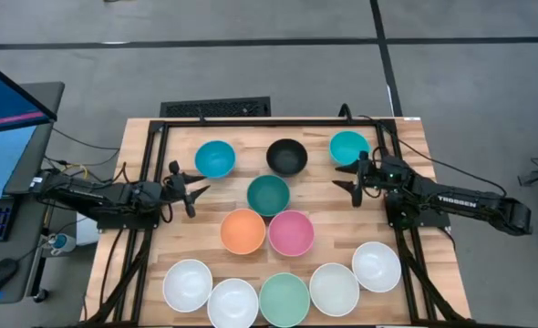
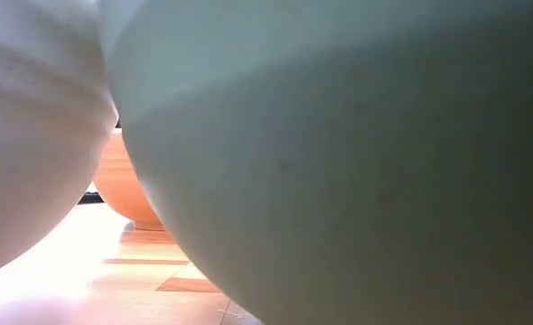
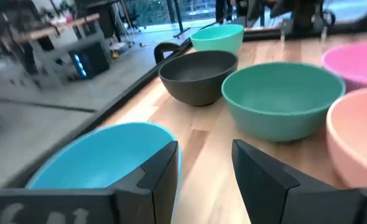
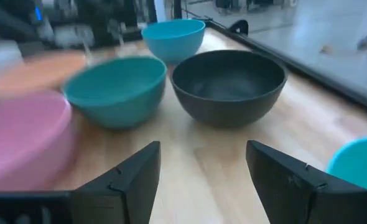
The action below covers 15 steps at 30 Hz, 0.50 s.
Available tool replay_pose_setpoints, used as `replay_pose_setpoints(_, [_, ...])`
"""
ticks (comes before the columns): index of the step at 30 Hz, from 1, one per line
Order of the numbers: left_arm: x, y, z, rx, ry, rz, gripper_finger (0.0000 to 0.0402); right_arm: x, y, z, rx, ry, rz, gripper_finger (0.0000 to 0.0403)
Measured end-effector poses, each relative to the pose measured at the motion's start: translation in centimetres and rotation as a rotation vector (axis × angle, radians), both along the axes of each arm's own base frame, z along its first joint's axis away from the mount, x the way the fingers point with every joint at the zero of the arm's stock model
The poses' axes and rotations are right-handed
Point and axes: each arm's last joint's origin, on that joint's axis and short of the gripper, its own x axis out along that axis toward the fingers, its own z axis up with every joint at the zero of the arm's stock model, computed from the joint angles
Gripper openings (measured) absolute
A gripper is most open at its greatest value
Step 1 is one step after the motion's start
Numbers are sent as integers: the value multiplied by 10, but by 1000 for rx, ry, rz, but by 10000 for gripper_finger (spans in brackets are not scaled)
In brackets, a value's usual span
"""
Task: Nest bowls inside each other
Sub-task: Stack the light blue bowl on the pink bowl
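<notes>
Eleven bowls stand on their bases on the table. Blue (image 1: pixel 215 158), black (image 1: pixel 287 157) and turquoise (image 1: pixel 349 147) form the far row. Dark green (image 1: pixel 268 195) is in the middle, with orange (image 1: pixel 243 230) and pink (image 1: pixel 291 232) nearer. Along the near edge sit four white bowls (image 1: pixel 188 284) and a mint one (image 1: pixel 284 299). My left gripper (image 1: pixel 194 193) is open just near-left of the blue bowl (image 3: pixel 102 158) and touches nothing. My right gripper (image 1: pixel 342 177) is open beside the turquoise bowl (image 4: pixel 357 162), pointing toward the black bowl (image 4: pixel 230 84).
A black frame (image 1: pixel 251 122) borders the table's far and side edges. A monitor and keyboard (image 1: pixel 0 137) stand off the left side. In the low view the mint bowl (image 2: pixel 339 162) and a white bowl (image 2: pixel 32 135) fill the picture. Bare wood lies between the grippers and the middle bowls.
</notes>
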Motion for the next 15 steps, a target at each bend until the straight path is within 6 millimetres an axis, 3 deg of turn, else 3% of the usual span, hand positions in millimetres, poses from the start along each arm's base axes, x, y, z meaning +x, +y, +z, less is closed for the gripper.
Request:
replay_pose_setpoints(6, [1, 0, 6, -395, -265, 76, 144, 2, 0, 6, 377, -149, -104, 260])
replay_pose_setpoints(11, [2, 0, 9, -596, -394, 117, 144, 4, 1, 11, 581, -235, -131, 260])
replay_pose_setpoints(13, [2, 0, 12, -638, -427, 115, 144, 7, 4, 28, 470, -302, -26, 260])
replay_pose_setpoints(15, [3, -2, 21, -637, -399, 46, 144, 12, 6, 59, 321, -356, 73, 260])
